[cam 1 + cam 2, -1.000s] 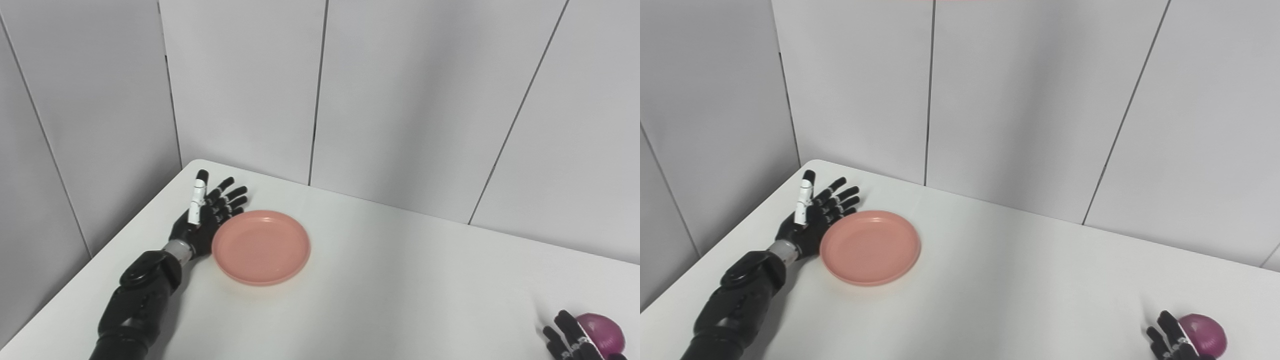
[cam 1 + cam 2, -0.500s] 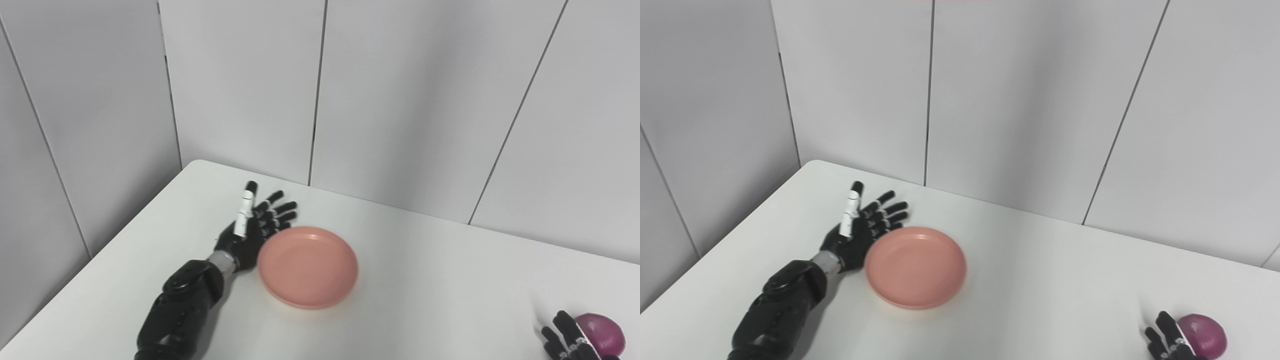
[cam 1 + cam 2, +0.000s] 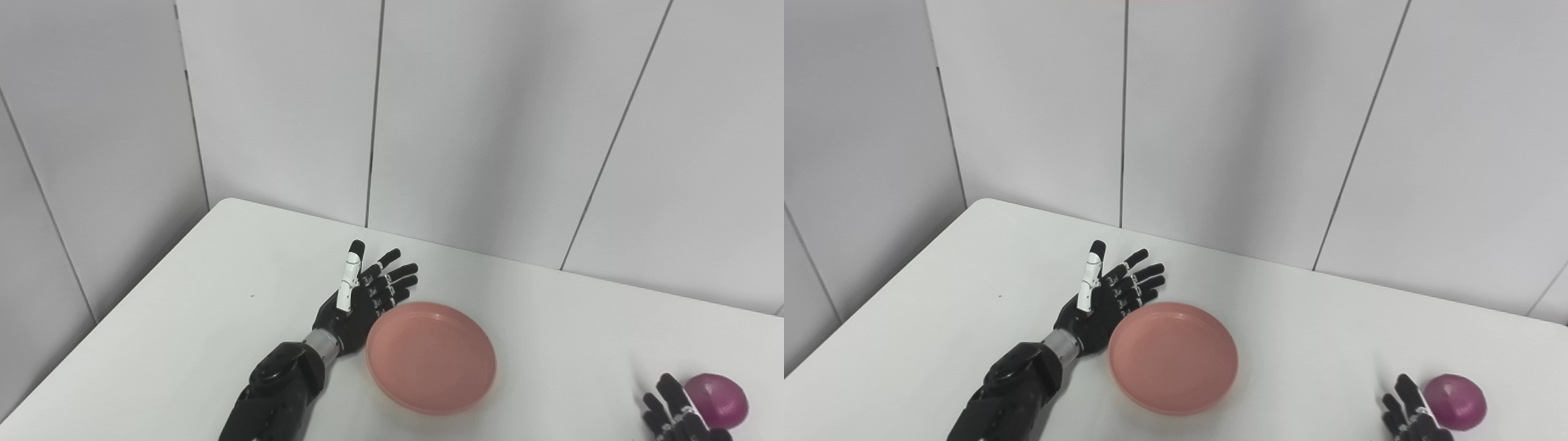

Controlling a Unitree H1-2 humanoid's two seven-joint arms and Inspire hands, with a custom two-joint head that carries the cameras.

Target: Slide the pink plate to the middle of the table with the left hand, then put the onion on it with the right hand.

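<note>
The round pink plate (image 3: 430,358) lies flat on the white table (image 3: 202,294), near its middle. My left hand (image 3: 362,298) stands open on edge, fingers spread, its palm against the plate's left rim. A purple onion (image 3: 716,400) rests at the lower right. My right hand (image 3: 674,413) is just left of the onion, close to it, mostly cut off by the picture's bottom edge; only its straight black fingertips show. In the right eye view the plate (image 3: 1173,357), left hand (image 3: 1108,300) and onion (image 3: 1454,401) stand the same way.
Grey panelled walls (image 3: 490,122) close off the table at the back and left. The table's rounded far-left corner (image 3: 229,203) lies behind my left hand. White tabletop stretches between plate and onion.
My left hand has pushed the pink plate to the right and towards me across the table. The camera has shifted slightly. The right hand and the onion have stayed put.
</note>
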